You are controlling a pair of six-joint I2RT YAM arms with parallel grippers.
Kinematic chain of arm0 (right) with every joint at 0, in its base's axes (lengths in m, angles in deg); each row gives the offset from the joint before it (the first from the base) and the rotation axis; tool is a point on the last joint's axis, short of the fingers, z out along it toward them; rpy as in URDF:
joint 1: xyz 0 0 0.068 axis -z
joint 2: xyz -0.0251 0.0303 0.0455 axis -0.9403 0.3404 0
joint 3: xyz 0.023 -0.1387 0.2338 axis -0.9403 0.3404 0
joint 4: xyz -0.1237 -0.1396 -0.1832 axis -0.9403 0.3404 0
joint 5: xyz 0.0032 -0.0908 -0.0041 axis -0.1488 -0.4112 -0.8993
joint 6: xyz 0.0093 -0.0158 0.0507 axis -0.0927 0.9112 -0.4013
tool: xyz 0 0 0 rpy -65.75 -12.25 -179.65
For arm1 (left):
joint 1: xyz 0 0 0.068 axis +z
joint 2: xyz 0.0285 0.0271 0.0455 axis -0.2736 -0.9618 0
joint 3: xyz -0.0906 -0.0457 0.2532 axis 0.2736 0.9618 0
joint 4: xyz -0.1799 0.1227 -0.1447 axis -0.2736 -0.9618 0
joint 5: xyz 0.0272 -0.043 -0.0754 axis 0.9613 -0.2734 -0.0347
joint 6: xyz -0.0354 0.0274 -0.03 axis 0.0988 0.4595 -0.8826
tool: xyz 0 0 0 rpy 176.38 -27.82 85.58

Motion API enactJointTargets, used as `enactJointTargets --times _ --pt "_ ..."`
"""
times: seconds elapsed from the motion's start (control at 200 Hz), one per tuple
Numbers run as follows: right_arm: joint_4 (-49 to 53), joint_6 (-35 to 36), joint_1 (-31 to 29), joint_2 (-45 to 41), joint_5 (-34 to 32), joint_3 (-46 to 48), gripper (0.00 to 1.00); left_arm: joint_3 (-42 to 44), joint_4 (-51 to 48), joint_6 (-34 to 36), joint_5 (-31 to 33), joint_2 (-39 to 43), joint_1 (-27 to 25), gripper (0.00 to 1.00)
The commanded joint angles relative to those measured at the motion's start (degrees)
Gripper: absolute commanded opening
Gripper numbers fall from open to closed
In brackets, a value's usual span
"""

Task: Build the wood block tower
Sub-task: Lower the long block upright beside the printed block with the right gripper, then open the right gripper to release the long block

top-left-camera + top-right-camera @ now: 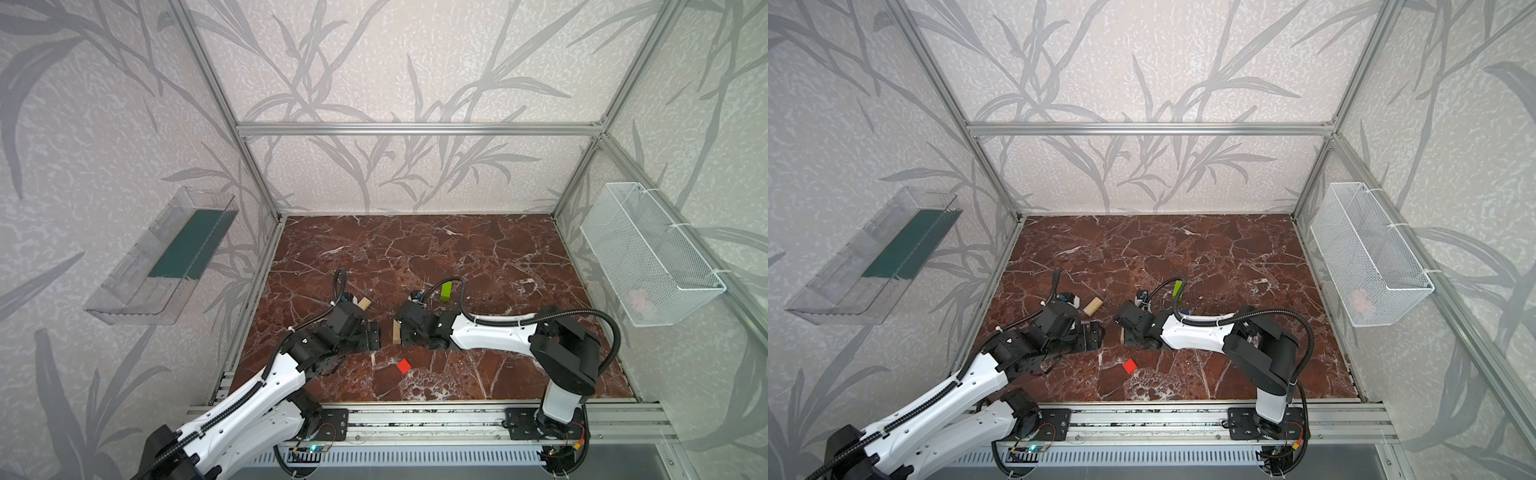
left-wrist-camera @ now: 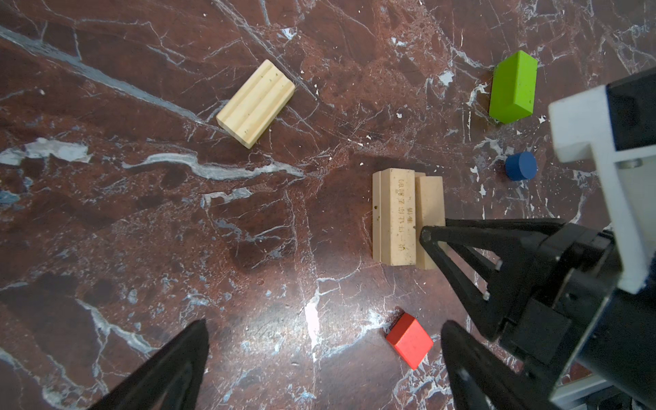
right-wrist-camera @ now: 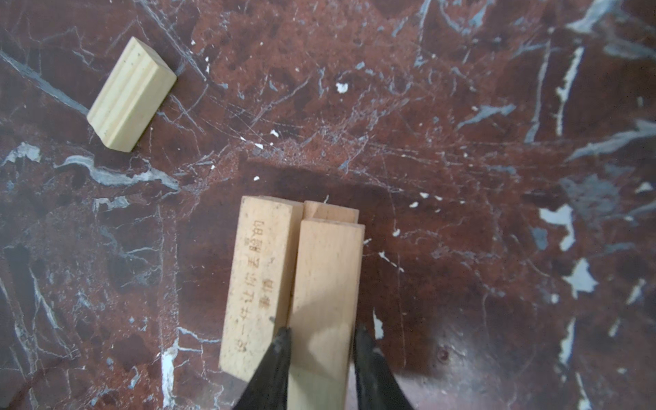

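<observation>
The tower [image 2: 401,216] is a low stack of pale planks on the marble table [image 1: 436,249]; its top plank [image 3: 261,273] carries printed characters. My right gripper [image 3: 321,333] is shut on another pale plank [image 3: 326,280], held alongside the printed one over a lower plank [image 3: 330,211]; in both top views this plank [image 1: 396,333] [image 1: 1122,337] shows beside the right gripper [image 1: 404,332]. My left gripper [image 2: 324,349] [image 1: 374,334] hangs open and empty just left of the stack. The red cube [image 2: 409,340] [image 1: 404,366] lies near one left finger. The lime-green oblong [image 2: 513,88] [image 1: 446,291], blue piece [image 2: 520,165] and a grooved pale block [image 2: 255,103] [image 1: 365,303] lie apart.
A clear plastic bin [image 1: 166,257] hangs on the left wall and a white mesh basket [image 1: 648,253] on the right wall. An aluminium rail [image 1: 415,419] with both arm bases runs along the table's front edge.
</observation>
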Motion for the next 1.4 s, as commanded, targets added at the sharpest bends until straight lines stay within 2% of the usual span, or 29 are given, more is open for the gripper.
enactJointTargets --times 0.0,0.48,0.655,1.215,1.395 --pt "-0.71 -0.58 0.23 -1.86 0.21 0.96 0.31 -2.05 -0.78 0.05 0.33 -0.01 0.21 1.0" --pt "-3.34 -0.72 0.54 -2.47 0.92 2.21 0.28 -2.13 -0.6 -0.03 0.28 -0.36 0.21 1.0" --pt "-3.52 -0.89 0.64 -3.0 0.74 2.55 0.31 -2.12 -0.59 0.1 0.28 -0.47 0.2 1.0" --pt "-5.79 -1.02 0.62 -4.9 2.46 4.59 0.34 -2.39 -0.69 0.19 0.03 -0.53 0.2 1.0" --pt "-4.58 0.24 0.65 -8.98 2.86 6.18 0.32 -2.48 -0.93 0.19 -0.22 -0.26 0.18 1.0"
